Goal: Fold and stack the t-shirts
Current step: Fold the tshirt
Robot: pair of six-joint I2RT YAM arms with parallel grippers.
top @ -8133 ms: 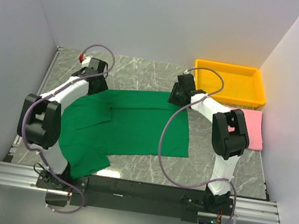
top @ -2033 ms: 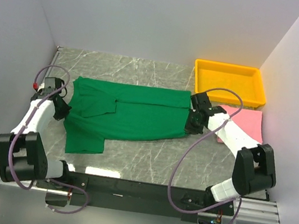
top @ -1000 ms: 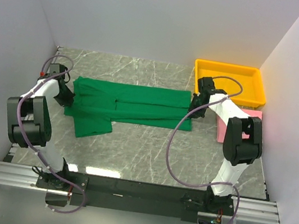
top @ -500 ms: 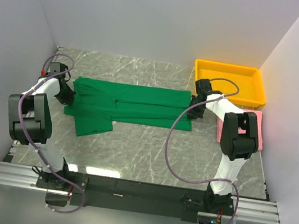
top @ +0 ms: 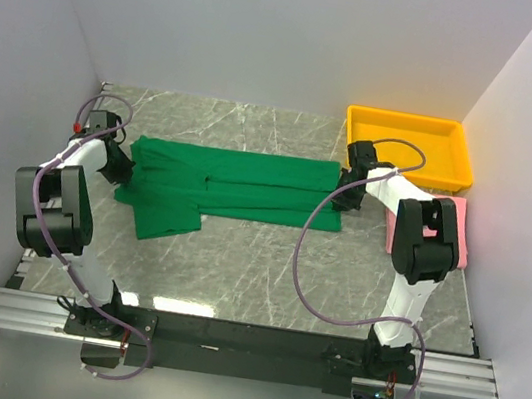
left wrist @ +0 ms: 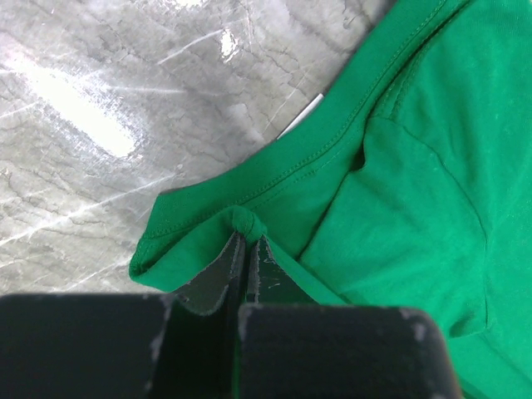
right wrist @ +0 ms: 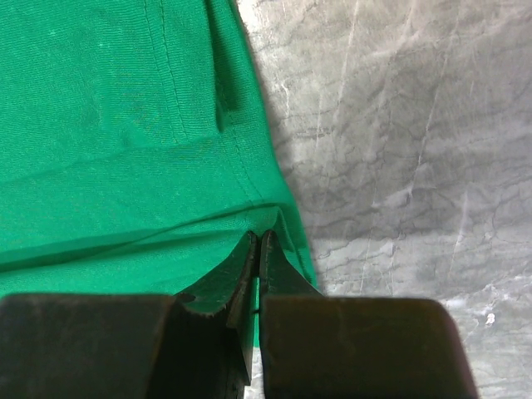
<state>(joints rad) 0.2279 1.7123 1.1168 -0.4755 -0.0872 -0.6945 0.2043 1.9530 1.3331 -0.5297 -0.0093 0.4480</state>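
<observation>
The dark green t-shirt [top: 238, 185] lies as a long band across the marble table, one sleeve [top: 166, 224] pointing toward the near side. At the band's left end, my left gripper [top: 121, 167] is shut on a pinch of cloth beside the collar [left wrist: 247, 233]. At the right end, my right gripper [top: 345, 194] is shut on the hem [right wrist: 259, 239], which peaks at the fingertips. Green cloth [left wrist: 399, 166] [right wrist: 125, 125] fills much of both wrist views. The pink t-shirt [top: 391, 235] lies flat at the right, mostly hidden behind my right arm.
A yellow plastic tray [top: 451, 180] stands at the back right corner, just behind the right gripper. White walls close in the table on the left, back and right. Bare marble [top: 265, 270] runs between the shirt and the arm bases.
The shirt, spread wide earlier, now lies as a narrower band. Both grippers carried its ends toward the back over the last two seconds and have barely moved since.
</observation>
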